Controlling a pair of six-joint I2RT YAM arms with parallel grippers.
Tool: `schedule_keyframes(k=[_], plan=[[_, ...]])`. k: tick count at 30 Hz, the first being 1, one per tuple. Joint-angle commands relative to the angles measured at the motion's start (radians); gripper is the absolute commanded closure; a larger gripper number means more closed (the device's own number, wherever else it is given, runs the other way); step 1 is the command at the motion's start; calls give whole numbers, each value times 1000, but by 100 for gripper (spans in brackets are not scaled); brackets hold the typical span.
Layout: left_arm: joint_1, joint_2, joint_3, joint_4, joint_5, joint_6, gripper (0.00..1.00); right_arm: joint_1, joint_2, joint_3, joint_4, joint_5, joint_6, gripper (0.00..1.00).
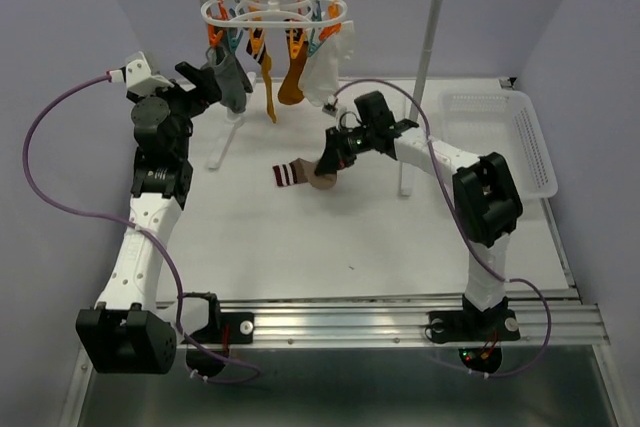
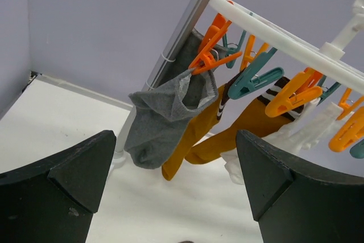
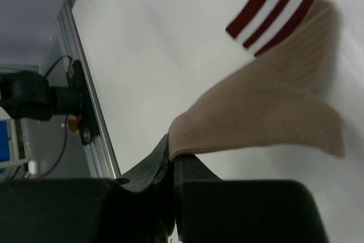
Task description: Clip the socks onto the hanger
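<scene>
- White table (image 1: 380, 247), flat and matte; lavender walls (image 1: 80, 27) on three sides, metal mounting rail (image 1: 400, 319) along the near edge.
- Beige sock (image 1: 308, 177) sits mid-table, just in front of the stand. Its long axis runs left-right, with the maroon-striped cuff flat on the table pointing toward my left arm's side.
- Right gripper (image 1: 337, 159) is pinched tight on that sock's plain beige end. In the right wrist view the fabric edge (image 3: 273, 112) is caught between the closed fingertips.
- Left gripper (image 1: 205, 82) is spread wide and holds nothing; it's raised just beside the grey sock (image 2: 162, 120).
- Hanger (image 1: 275, 13) hooks on the rail stand (image 1: 430, 67) at the back, with orange and teal clips.
- Already clipped: the grey one, mustard socks (image 1: 290, 82) and a white sock (image 1: 325, 67).
- The white sock hangs just behind my right gripper, and the stand's right post is close beside that arm.
- White perforated basket (image 1: 525, 142) sits at the table's right edge, well apart from the sock.
</scene>
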Motion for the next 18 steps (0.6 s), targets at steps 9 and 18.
schedule_keyframes(k=[9,18], plan=[[6,10,1,79,67,-28,1,-28,-276,-435,-40,98,6,95],[6,56,28,87,111,-18,1,-61,-355,-199,-33,396,124,96]])
